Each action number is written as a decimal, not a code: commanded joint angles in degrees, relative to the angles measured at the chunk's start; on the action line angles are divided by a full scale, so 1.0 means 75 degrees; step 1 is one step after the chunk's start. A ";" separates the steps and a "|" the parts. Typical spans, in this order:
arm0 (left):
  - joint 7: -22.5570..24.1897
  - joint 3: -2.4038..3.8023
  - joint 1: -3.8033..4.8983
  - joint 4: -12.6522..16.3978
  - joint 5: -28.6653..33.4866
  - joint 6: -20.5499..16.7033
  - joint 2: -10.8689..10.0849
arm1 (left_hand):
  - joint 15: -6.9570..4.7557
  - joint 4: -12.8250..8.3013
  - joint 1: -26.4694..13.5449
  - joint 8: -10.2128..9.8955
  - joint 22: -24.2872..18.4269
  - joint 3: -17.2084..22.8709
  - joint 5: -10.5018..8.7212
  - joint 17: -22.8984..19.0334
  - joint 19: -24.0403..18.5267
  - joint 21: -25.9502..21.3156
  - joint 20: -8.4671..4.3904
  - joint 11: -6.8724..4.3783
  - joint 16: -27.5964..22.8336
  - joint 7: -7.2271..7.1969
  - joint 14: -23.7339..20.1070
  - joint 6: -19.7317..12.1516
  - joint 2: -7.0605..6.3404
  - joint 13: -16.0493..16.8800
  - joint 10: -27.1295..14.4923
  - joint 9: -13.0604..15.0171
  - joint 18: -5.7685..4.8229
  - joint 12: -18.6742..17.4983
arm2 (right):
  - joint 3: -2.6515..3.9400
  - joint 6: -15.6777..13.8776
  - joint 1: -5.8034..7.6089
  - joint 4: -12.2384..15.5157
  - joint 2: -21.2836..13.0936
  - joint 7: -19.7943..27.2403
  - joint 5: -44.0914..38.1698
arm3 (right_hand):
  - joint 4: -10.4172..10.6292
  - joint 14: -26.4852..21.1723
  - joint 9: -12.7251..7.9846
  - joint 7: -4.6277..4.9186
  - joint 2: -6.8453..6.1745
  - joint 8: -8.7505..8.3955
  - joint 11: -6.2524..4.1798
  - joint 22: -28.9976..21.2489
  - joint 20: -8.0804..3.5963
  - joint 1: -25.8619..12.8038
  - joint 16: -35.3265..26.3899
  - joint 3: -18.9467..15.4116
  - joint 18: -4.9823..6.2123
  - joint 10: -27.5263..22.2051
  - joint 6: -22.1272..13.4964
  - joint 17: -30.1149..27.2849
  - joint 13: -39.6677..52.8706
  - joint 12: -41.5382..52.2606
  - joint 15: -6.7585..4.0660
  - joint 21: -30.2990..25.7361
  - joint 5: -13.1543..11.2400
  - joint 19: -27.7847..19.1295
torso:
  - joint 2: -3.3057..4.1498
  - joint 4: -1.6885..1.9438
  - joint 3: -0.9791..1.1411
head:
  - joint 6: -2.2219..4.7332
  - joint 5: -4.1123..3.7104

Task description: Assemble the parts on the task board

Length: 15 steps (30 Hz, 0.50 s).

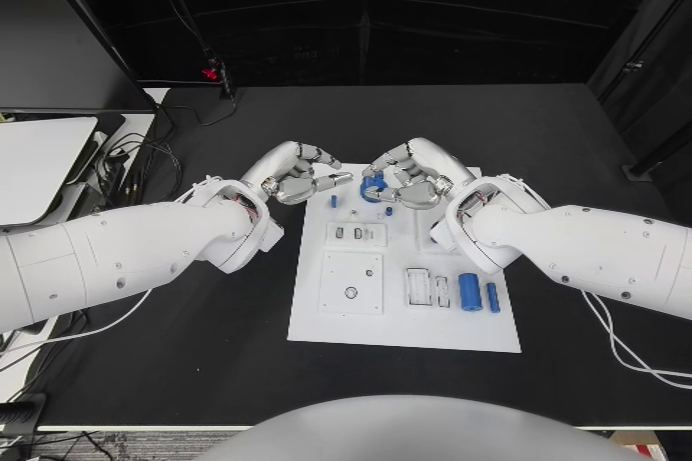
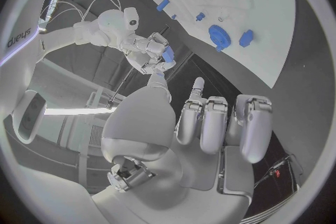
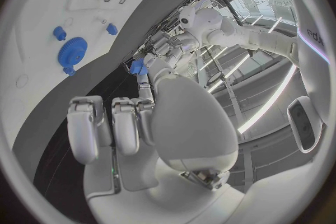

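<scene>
The white task board (image 1: pixel 404 326) lies in the middle of the table. My two hands meet above its far edge. My right hand (image 1: pixel 414 178) pinches a small blue part (image 2: pixel 168 55) in its fingertips. My left hand (image 1: pixel 296 176) has its other fingers (image 2: pixel 217 123) curled in and its thumb reaching toward that same part (image 3: pixel 138 66) but not touching it. A blue gear (image 2: pixel 219 36) sits on the board under the hands, with small blue pieces (image 3: pixel 59 32) around it. Two blue cylinders (image 1: pixel 470 291) lie on the board's right side.
Empty slots and a square plate (image 1: pixel 352 281) take up the board's near half. A pale desk (image 1: pixel 36 166) and loose cables (image 1: pixel 137 156) border the table on the left. Bare black table (image 1: pixel 173 351) surrounds the board.
</scene>
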 commanded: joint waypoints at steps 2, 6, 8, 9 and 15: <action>0.0705 0.0006 -0.0006 -0.0022 0.1874 0.1349 -0.0029 | 0.0095 0.0004 -0.0351 0.0015 0.2008 -0.0129 -0.0345 0.2012 0.0798 0.0024 0.0086 0.0071 0.0006 0.0048 0.0794 -0.0213 0.0003 0.2011 0.0810 -0.0002 -0.0050 0.0027 | 0.0000 -0.0480 -0.0026 0.0290 -0.0139 0.0855 0.0663 | -0.0047 0.0808 0.0070 0.0085 -0.0011 -0.0009 0.0042 0.2012 0.0069 0.0081 0.0019 -0.0005 -0.0056 0.0795 0.0418 0.2013 0.2011 0.0019 0.0045 0.0026 0.0076 0.0794 | -0.0002 -0.0002 -0.0001 | 0.0022 -0.0009; 0.0915 0.0006 -0.0019 -0.0061 0.2472 0.2145 -0.0038 | 0.0165 0.0017 -0.1008 0.0093 0.2008 -0.0077 -0.0955 0.2012 0.0798 0.0024 0.0148 0.0138 0.0006 0.0131 0.0794 -0.0560 -0.0174 0.2011 0.0810 0.0001 -0.0050 0.0027 | -0.0002 -0.0631 -0.0060 0.0509 -0.0252 0.1101 0.0692 | -0.0073 0.0808 0.0065 0.0089 -0.0012 -0.0034 0.0046 0.2012 0.0071 0.0101 0.0019 -0.0009 -0.0056 0.0795 0.0436 0.2013 0.2011 0.0019 0.0048 0.0026 0.0137 0.0794 | 0.0000 -0.0006 0.0000 | 0.0037 -0.0032; 0.0989 0.0006 -0.0026 -0.0076 0.2703 0.2539 -0.0037 | 0.0195 0.0016 -0.1372 0.0207 0.2008 0.0166 -0.1234 0.2012 0.0798 0.0024 0.0188 0.0179 0.0006 0.0153 0.0794 -0.0703 -0.0385 0.2011 0.0810 0.0028 -0.0050 0.0027 | -0.0003 -0.0665 -0.0076 0.0593 -0.0296 0.1169 0.0702 | -0.0076 0.0808 0.0065 0.0089 -0.0012 -0.0036 0.0047 0.2012 0.0072 0.0103 0.0019 -0.0009 -0.0056 0.0795 0.0439 0.2013 0.2011 0.0019 0.0048 0.0026 0.0145 0.0794 | -0.0003 -0.0014 -0.0004 | 0.0040 -0.0033; 0.1034 0.0006 -0.0032 -0.0088 0.2911 0.2877 -0.0032 | 0.0210 0.0044 -0.1617 0.0281 0.2008 0.0285 -0.1253 0.2012 0.0798 0.0024 0.0202 0.0176 0.0006 0.0168 0.0794 -0.0741 -0.0545 0.2011 0.0810 0.0049 -0.0050 0.0027 | -0.0004 -0.0675 -0.0088 0.0652 -0.0329 0.1205 0.0719 | -0.0076 0.0808 0.0065 0.0089 -0.0012 -0.0036 0.0047 0.2012 0.0072 0.0104 0.0019 -0.0009 -0.0056 0.0795 0.0439 0.2013 0.2011 0.0019 0.0048 0.0026 0.0145 0.0794 | -0.0004 -0.0020 -0.0003 | 0.0041 -0.0032; 0.1093 0.0007 -0.0057 -0.0151 0.3864 0.4042 0.0010 | 0.0231 0.0035 -0.2224 0.0481 0.2008 0.0761 -0.1289 0.2012 0.0798 0.0024 0.0234 0.0206 0.0006 0.0185 0.0794 -0.0958 -0.0978 0.2011 0.0810 0.0101 -0.0050 0.0027 | -0.0007 -0.0642 -0.0143 0.0894 -0.0444 0.1304 0.0835 | -0.0086 0.0808 0.0063 0.0092 -0.0015 -0.0045 0.0048 0.2012 0.0072 0.0111 0.0019 -0.0012 -0.0056 0.0795 0.0445 0.2013 0.2011 0.0019 0.0048 0.0026 0.0165 0.0794 | -0.0001 -0.0005 -0.0011 | 0.0065 -0.0086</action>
